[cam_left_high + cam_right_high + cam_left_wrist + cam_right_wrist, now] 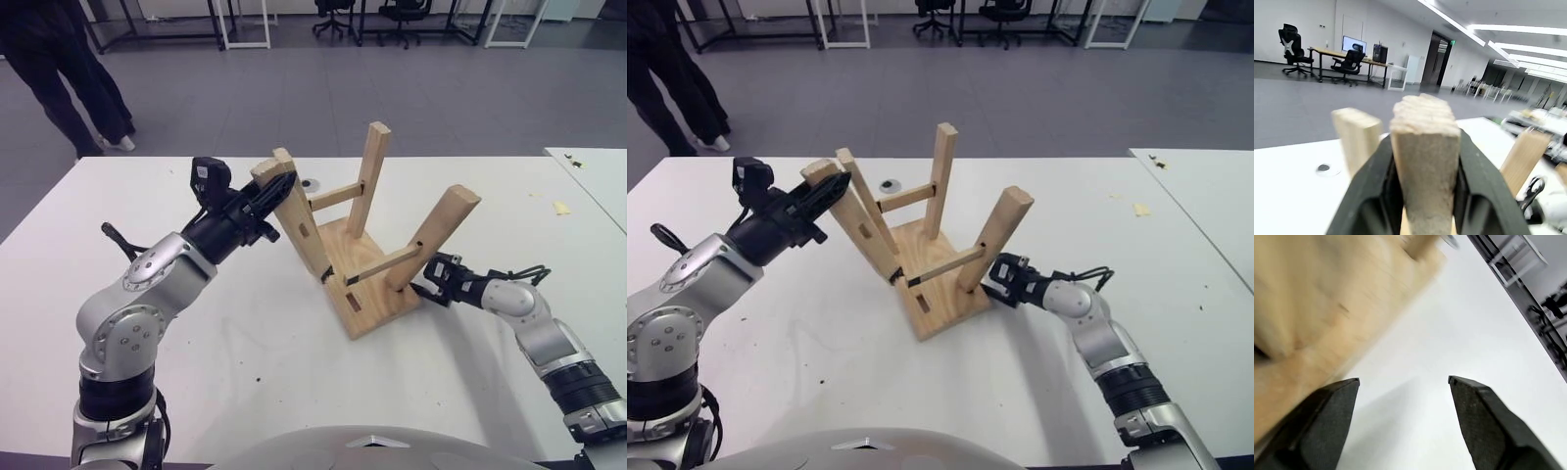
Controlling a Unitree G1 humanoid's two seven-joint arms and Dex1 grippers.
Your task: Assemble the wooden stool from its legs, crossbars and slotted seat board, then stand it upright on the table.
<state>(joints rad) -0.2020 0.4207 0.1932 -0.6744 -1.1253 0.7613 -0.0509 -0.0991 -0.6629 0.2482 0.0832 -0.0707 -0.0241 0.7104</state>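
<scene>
left arm: comes in from 7 o'clock, elbow bent and raised off the table [245, 352], forearm angled up toward 1 o'clock.
right arm: comes in from 5 o'clock, low over the table, forearm pointing to 10 o'clock, wrist roughly level.
right gripper [1403, 382]: fingers apart, nothing between them. It sits just beside the seat board [370, 311] at the board's 3 o'clock edge, by the base of the right leg [436, 235]. Contact with the wood: cannot tell.
stool: upside down at table centre, seat board on the table and tilted, legs pointing up and splayed.
left gripper [279, 186]: clamped on the top end of the left leg [302, 230], at 10 o'clock of the board. Wrist view has both fingers [1481, 191] pressed against the leg's sides.
second left leg [1357, 137]: just beside the clamped one.
near crossbar [384, 266]: juts from the right leg, its left end free.
far leg [368, 176]: near upright, at 12 o'clock of the board.
far crossbar [333, 198]: joins the far leg to the left pair.
small dark disc [312, 183]: on the table just beyond the stool, at 12 o'clock.
second white table [598, 181]: at 2 o'clock, apart from the main table.
office chairs [367, 15]: on the floor behind, at 12 o'clock.
</scene>
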